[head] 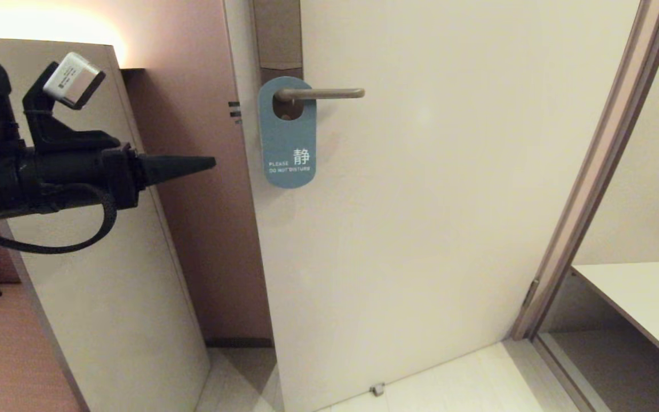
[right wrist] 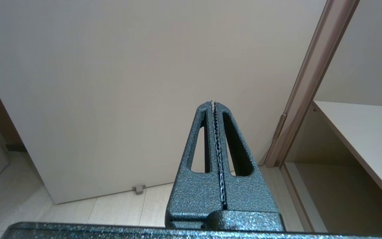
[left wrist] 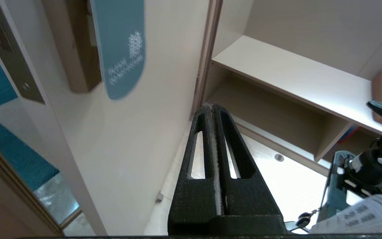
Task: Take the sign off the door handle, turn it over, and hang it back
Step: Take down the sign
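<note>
The teal-blue sign (head: 287,137) hangs by its oval hole on the brushed-metal door handle (head: 329,92), its "Please do not disturb" face outward, flat against the cream door (head: 421,217). My left gripper (head: 210,163) is shut and empty, raised left of the sign at about its lower half, a short gap away. In the left wrist view the gripper (left wrist: 213,107) points past the door, with the sign (left wrist: 121,49) off to one side. My right gripper (right wrist: 212,103) is shut and empty, low in front of the door; it does not show in the head view.
The handle sits on a tall grey-brown plate (head: 277,34). A pale panel (head: 106,274) leans left of the door edge. The door frame (head: 587,189) and a low shelf (head: 644,297) stand on the right. A small door stop (head: 377,389) sits at floor level.
</note>
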Tool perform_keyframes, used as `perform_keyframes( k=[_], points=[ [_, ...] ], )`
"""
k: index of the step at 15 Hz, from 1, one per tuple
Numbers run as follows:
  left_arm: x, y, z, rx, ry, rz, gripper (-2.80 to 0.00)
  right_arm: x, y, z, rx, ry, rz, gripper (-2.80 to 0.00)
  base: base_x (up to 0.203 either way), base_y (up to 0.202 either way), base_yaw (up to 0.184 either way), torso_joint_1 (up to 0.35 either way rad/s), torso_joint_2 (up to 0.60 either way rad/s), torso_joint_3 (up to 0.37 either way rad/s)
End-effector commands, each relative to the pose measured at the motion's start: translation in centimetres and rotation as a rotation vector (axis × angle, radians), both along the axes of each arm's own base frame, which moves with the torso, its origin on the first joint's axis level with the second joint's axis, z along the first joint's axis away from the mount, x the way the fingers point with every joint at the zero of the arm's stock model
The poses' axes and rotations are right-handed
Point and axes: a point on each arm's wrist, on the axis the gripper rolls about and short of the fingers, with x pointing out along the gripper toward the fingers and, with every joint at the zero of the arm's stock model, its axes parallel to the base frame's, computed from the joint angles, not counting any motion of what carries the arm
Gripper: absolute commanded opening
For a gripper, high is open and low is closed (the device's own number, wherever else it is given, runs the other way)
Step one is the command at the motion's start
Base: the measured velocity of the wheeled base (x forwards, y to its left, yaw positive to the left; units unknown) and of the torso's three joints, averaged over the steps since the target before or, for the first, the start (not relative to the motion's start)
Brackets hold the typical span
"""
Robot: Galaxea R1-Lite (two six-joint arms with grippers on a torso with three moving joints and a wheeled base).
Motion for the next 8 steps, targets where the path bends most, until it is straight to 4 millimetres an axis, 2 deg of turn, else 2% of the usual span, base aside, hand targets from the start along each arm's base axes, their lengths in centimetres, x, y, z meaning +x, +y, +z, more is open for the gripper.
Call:
perform_keyframes(
  k=[1, 8],
  points=[
    [2.0, -0.2, -0.9, 0.001, 0.031, -0.008, 0.00, 0.0, 0.0, 0.0, 0.000, 0.001, 0.001, -2.80, 0.000, 0.000, 0.000, 0.000, 0.00, 0.000],
    [4.0, -0.2, -1.4, 0.000, 0.010, -0.001, 0.00, 0.0, 0.0, 0.0, 0.000, 0.001, 0.001, -2.80, 0.000, 0.000, 0.000, 0.000, 0.00, 0.000]
  ],
)
